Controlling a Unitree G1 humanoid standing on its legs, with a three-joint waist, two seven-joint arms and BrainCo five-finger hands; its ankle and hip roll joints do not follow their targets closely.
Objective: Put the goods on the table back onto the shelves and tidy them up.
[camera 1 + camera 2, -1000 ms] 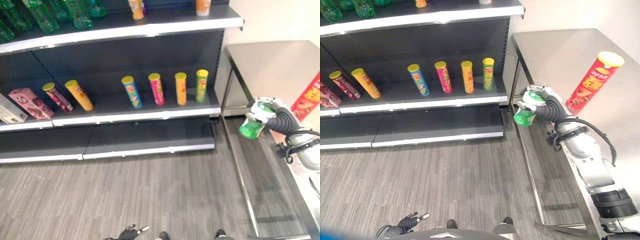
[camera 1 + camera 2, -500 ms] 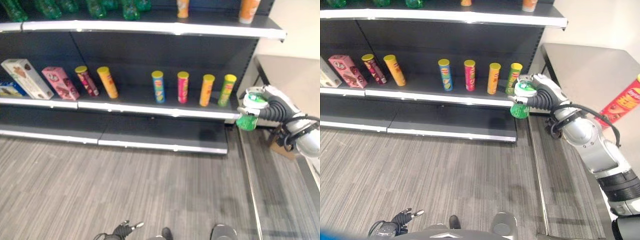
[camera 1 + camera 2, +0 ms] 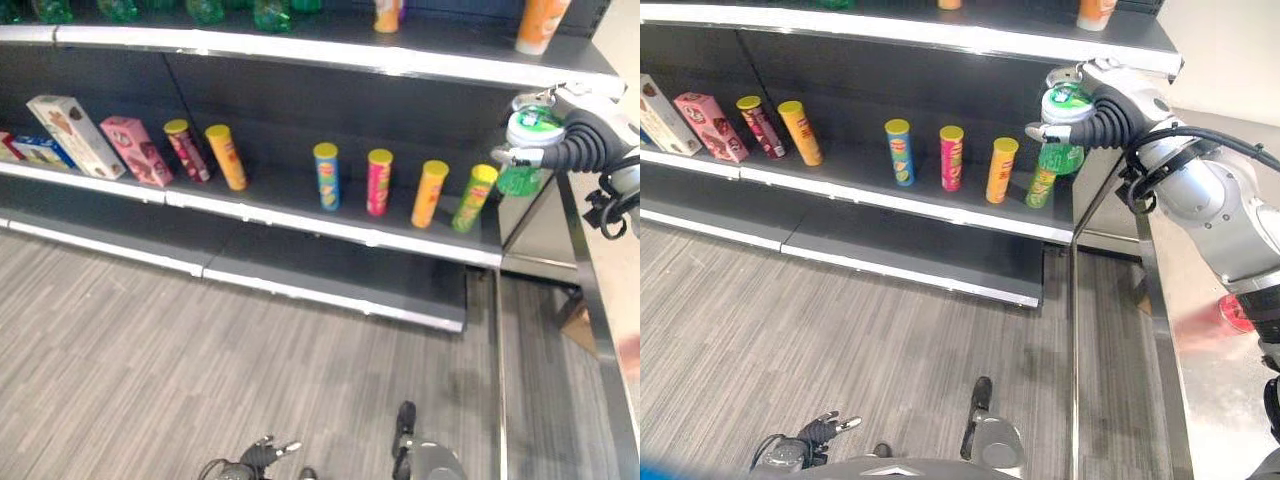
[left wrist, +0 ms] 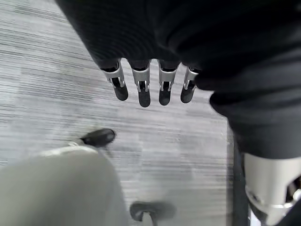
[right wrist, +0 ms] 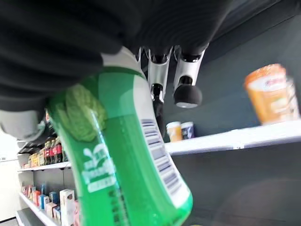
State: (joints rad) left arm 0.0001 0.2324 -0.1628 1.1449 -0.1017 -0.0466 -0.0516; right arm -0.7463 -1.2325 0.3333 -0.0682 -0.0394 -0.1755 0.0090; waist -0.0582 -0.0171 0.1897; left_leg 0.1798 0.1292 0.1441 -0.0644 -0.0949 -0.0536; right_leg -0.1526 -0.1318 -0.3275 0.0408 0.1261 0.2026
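The silver, dark-tipped fingers (image 5: 187,89) of the right hand (image 3: 1102,112) were curled round a green plastic bottle with a white label (image 5: 122,155), gripping it near its upper part so that the body hung below the palm. The bottle was in the air at the right end of the dark shelving unit (image 3: 330,228), just below the level of the top shelf (image 3: 330,58) and above the lime-green crisp tube (image 3: 473,197) standing last in the row on the middle shelf. A row of similar green bottles (image 3: 272,12) stood further left on the top shelf, well apart from the held one, with an orange cup-shaped pack (image 3: 540,22) near the right end.

The left hand (image 4: 150,87) hung low over the grey striped floor (image 3: 200,370), its fingers straight and holding nothing.

The main risk seemed to be the low carrying height. If the bottle travelled left as it was, its base could strike the silver front edge of the top shelf, or swing down and topple the lime-green tube and the orange tube (image 3: 429,192) beside it. The grip looked high, so a knock might twist the bottle loose and drop it. Setting it down near the orange pack could also nudge that pack. The steel table (image 3: 1200,360) lay to the right.
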